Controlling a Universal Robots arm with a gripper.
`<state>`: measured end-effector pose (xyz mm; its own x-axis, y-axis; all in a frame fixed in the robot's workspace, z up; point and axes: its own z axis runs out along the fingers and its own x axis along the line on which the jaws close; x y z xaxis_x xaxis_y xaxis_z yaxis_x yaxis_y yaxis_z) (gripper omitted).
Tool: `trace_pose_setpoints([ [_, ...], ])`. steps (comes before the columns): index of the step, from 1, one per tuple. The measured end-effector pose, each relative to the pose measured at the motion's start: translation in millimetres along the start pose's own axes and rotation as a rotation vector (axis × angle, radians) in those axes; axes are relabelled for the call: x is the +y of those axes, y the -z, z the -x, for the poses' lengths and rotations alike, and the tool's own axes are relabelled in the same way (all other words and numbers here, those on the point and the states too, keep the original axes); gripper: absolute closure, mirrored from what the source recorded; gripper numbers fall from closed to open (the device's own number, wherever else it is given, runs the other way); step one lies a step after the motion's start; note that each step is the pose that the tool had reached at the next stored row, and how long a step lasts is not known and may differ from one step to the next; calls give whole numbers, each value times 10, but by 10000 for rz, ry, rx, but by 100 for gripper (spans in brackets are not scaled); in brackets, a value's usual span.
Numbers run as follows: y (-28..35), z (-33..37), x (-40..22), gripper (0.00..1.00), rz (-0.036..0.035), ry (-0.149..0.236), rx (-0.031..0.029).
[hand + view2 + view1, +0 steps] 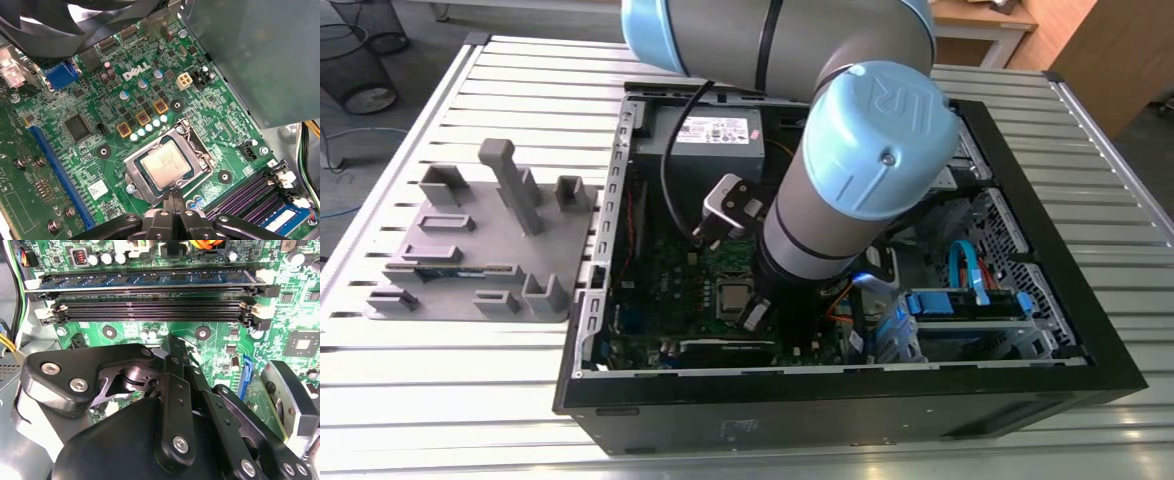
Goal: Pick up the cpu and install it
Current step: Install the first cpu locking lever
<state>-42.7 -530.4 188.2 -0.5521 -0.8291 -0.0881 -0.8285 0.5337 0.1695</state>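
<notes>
The cpu lies flat in the silver-framed socket on the green motherboard. Its shiny top faces up, just ahead of the fingertips in the first wrist view. The hand is pinched closed, its two thin fingers pressed together with nothing between them. The tips hang at the socket's near edge, and I cannot tell whether they touch the frame.

To one side of the hand run the dark, empty memory slots. They lie between the hand and a blue memory stick seated in the farthest slot. To the other side, a long blue slot runs along the board. Beyond the socket from the hand there is a patch of low capacitors. Past those, a black fan and a grey metal box stand over the board's far edges and close off that side.

In the exterior view the arm reaches straight down into the open computer case, whose walls ring the hand on every side. Blue cables crowd the bay on the exterior view's right. Outside the case, well apart from the hand on the exterior view's left, a grey tray sits on the slatted tabletop. A green memory stick lies on the tray.
</notes>
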Motion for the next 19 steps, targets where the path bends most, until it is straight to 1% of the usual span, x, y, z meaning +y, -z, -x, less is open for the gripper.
trace_pose_setpoints([
  [5, -3, -9, -6, 89, 3, 21, -2],
  [15, -3, -6, -12, 89, 4, 52, 7],
  [19, 16, -3, -8, 89, 5, 52, 3],
])
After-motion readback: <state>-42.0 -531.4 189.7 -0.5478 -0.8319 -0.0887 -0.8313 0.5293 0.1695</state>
